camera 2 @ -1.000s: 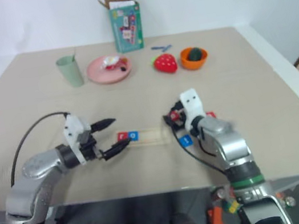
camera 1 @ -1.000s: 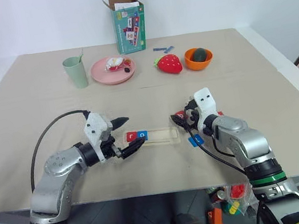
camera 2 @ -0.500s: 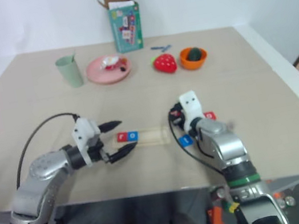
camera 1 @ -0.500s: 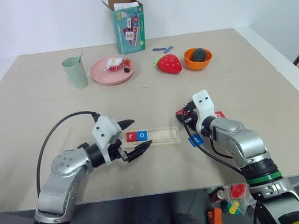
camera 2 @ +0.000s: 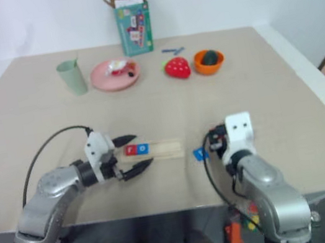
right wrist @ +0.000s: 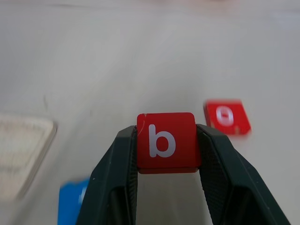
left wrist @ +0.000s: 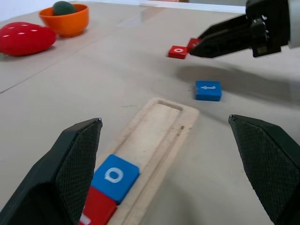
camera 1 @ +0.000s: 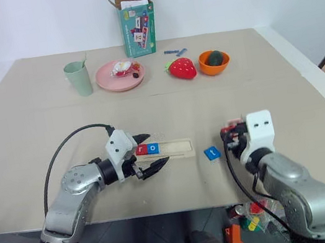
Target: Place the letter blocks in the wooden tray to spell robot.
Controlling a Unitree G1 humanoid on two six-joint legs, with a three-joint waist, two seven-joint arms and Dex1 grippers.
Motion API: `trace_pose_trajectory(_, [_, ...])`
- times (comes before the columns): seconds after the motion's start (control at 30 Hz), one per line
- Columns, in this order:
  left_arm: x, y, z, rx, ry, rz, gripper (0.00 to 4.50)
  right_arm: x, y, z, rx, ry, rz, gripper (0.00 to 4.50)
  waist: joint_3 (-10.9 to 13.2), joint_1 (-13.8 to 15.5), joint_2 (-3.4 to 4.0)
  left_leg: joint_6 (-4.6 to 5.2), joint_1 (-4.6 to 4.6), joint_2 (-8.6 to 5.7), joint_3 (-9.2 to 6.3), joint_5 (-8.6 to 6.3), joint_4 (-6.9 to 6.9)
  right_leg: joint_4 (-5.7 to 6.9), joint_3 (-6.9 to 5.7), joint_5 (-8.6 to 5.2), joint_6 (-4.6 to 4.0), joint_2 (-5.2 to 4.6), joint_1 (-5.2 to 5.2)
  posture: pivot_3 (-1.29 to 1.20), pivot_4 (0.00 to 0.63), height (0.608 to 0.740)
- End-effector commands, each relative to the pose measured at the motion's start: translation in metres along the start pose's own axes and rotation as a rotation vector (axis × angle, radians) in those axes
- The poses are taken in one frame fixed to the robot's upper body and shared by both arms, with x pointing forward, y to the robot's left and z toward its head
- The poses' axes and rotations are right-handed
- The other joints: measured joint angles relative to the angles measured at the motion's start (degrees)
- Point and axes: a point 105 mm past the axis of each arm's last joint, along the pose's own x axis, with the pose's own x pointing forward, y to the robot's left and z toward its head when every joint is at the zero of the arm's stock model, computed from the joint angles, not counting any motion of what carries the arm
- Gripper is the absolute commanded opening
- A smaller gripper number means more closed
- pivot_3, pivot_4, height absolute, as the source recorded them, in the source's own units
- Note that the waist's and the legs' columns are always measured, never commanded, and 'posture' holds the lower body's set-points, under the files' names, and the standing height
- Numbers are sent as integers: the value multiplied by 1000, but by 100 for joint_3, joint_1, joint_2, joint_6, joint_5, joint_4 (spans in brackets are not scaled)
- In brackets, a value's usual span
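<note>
Red b block (right wrist: 166,142) pinched in right tool (right wrist: 166,154)

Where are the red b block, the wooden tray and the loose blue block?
red b block (right wrist: 165,142): right wrist view, lettered face.
wooden tray (camera 1: 178,148): left eye view, bare recess.
loose blue block (left wrist: 208,90): left wrist view, top face.

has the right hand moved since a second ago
Yes. The right hand, shut on the red b block, has pulled back toward the robot and away from the wooden tray; it now sits right of the blue block.
</note>
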Motion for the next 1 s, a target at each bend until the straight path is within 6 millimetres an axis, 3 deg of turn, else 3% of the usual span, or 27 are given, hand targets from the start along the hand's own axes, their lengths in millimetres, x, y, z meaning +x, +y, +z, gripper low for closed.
trace_pose_trajectory(0.03, [2, -2, 10, 45, -25, -23, 4500, -8, -3, 11, -12, -56, -42, 1218, 0, 0, 0, 1, 0, -2, 0, 3, 4, 0, 2, -4, -13, -1, 1, 0, 150, 740])
trace_pose_trajectory(0.37, [12, -20, 14, 76, -33, -148, 4500, -1, -9, -10, 16, 1, -59, 1218, 0, 3, -1, 8, 2, -11, 7, 12, 9, -2, 17, 1, -16, -4, 2, 0, 150, 740])
trace_pose_trajectory(0.67, [13, -22, 14, 90, -23, -160, 4500, 9, -6, -22, 13, 28, -3, 1218, 0, 3, -1, 8, -1, -10, 3, 12, -1, -2, 14, -2, -12, -2, -2, 0, 150, 740])
trace_pose_trajectory(0.73, [13, -22, 13, 93, -18, -160, 4500, 11, -11, -15, 20, 6, -9, 2294, 0, 3, -1, 8, -1, -10, 4, 12, 0, -2, 15, -2, -11, -2, -2, 0, 150, 740])
trace_pose_trajectory(0.9, [12, -22, 10, 99, -6, -158, 4500, 8, -20, 13, -13, -55, 10, 4010, 0, 6, 0, 9, 0, -12, 6, 12, 4, -2, 18, 0, -13, -3, -1, 0, 150, 740])
trace_pose_trajectory(0.93, [12, -22, 10, 99, -7, -157, 4500, 7, -21, 24, -29, -68, 42, 4330, 0, 8, 0, 9, 0, -12, 5, 13, 4, -2, 17, 0, -13, -3, 0, 0, 150, 740])
trace_pose_trajectory(1.0, [13, -22, 10, 100, -7, -156, 4500, 7, -22, 47, -66, -91, 147, 4443, 2, 2, 3, 9, -1, -13, 7, 12, 5, -2, 20, 0, -12, -3, -1, 0, 150, 740])
